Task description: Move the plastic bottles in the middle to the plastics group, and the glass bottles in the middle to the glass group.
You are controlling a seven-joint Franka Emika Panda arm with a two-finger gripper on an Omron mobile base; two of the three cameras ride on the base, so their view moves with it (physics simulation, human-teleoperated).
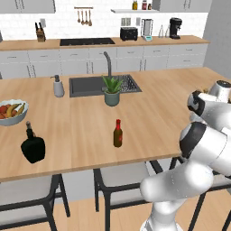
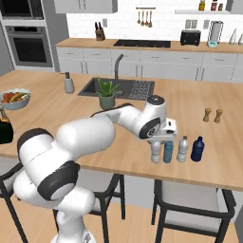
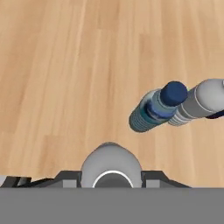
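My gripper (image 2: 157, 142) reaches down over the whitish white-capped bottle (image 2: 155, 153), which stands on the island counter's front right part. In the hand view its body sits between my fingers (image 3: 70, 178), which press both sides, so the gripper (image 3: 111, 178) is shut on it. Right beside it stands the blue-tinted bottle (image 2: 168, 152) (image 3: 154, 111), then a clear plastic bottle (image 2: 182, 149) (image 3: 203, 103) and a dark blue one (image 2: 197, 148). The slim brown red-capped bottle (image 1: 117, 134) stands alone mid-counter. The squat black bottle (image 1: 33, 145) (image 2: 4, 129) is at the far left.
Two brown shakers (image 2: 212, 115) stand behind the plastic bottles. A potted plant (image 1: 112, 91) (image 2: 107, 94), the sink (image 1: 90, 85), a grey soap dispenser (image 1: 58, 86) and a fruit bowl (image 1: 11, 113) sit further back and left. Stools stand under the counter's front edge.
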